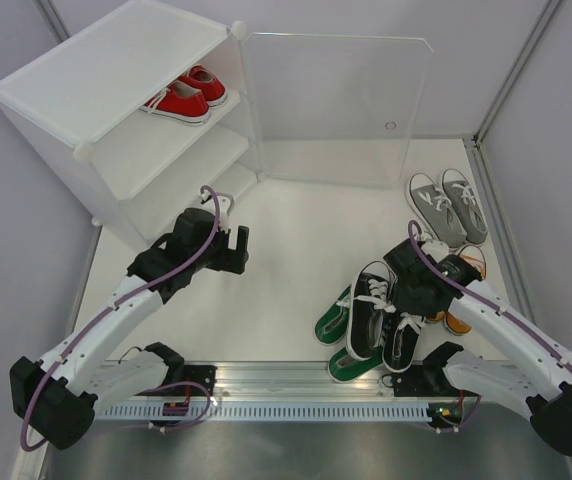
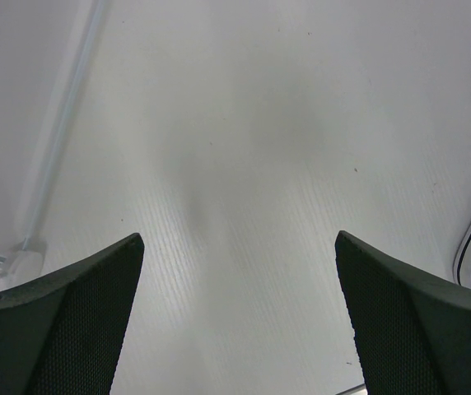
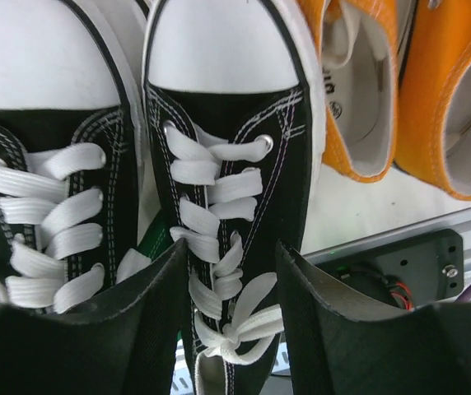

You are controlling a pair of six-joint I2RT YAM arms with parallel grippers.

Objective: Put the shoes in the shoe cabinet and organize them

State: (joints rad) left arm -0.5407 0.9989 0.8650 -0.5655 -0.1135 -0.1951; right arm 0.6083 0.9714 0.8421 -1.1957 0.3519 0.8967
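Shoes [image 1: 371,315]: 1 pair shelved, 4 pairs on the table [image 1: 296,220], right gripper [image 3: 231,247] over a black one.

The red pair [image 1: 184,97] sits side by side on the upper shelf of the shoe cabinet [image 1: 116,60] at the far left. The clear door panel [image 1: 336,110] is swung out to the right, which leaves the shelves reachable. At the near right the black pair [image 1: 381,305] lies partly over the green pair [image 1: 334,325], so black probably has to go first. The orange pair [image 1: 461,320] is just right of them and the grey pair [image 1: 444,205] is farther back. The right gripper's jaws are partly open and straddle the laces of 1 black shoe [image 3: 227,123], clamping nothing visible. That looks like lining up for a pinch. The left gripper [image 2: 237,239] hangs fully spread and empty over bare table before the cabinet, seemingly kept clear of the shelves.
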